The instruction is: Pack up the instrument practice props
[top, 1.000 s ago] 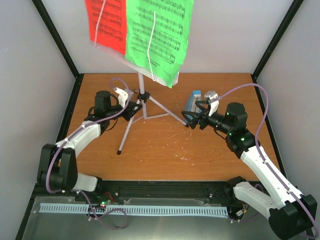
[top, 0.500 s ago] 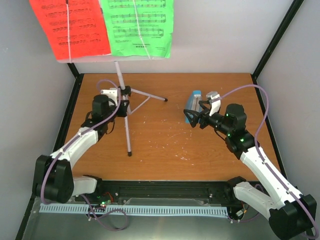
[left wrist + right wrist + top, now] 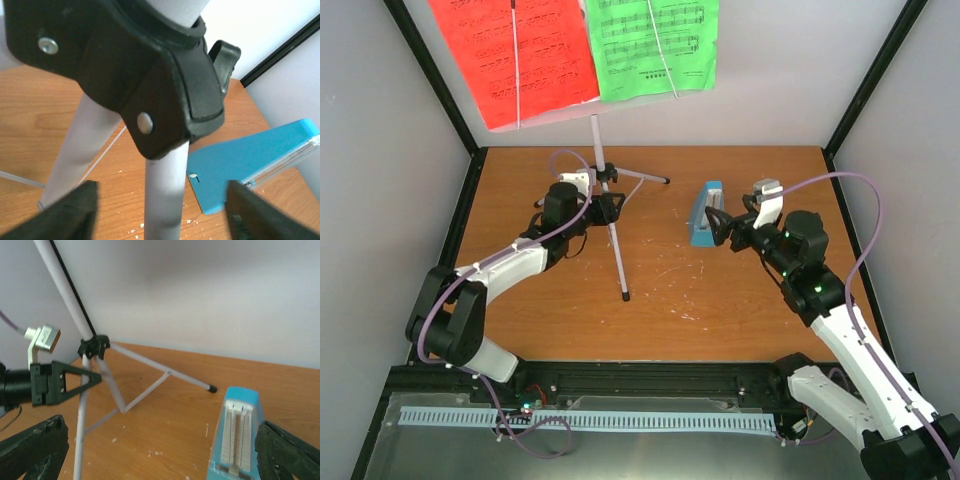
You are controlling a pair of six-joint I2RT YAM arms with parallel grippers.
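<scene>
The silver tripod music stand [image 3: 613, 232] stands left of the table's centre and carries the red page [image 3: 515, 60] and the green page [image 3: 655, 45] at the top. My left gripper [image 3: 609, 206] is open around one stand leg [image 3: 162, 200], just below the black hub [image 3: 150, 75], with a gap on each side of the leg. The blue metronome [image 3: 705, 213] stands upright to the right. My right gripper [image 3: 724, 226] is open just beside it. In the right wrist view the metronome [image 3: 237, 440] lies ahead, near the right finger [image 3: 290, 455].
Black frame posts [image 3: 870, 75] and pale walls close in the wooden table [image 3: 750, 300] at the back and sides. One tripod leg reaches toward the back [image 3: 665, 180], another toward the front [image 3: 625, 296]. White specks dot the wood.
My left gripper has opened off the stand leg. The stand and its pages have swung right, and its legs point differently. My right gripper has shifted slightly back and right beside the metronome.
</scene>
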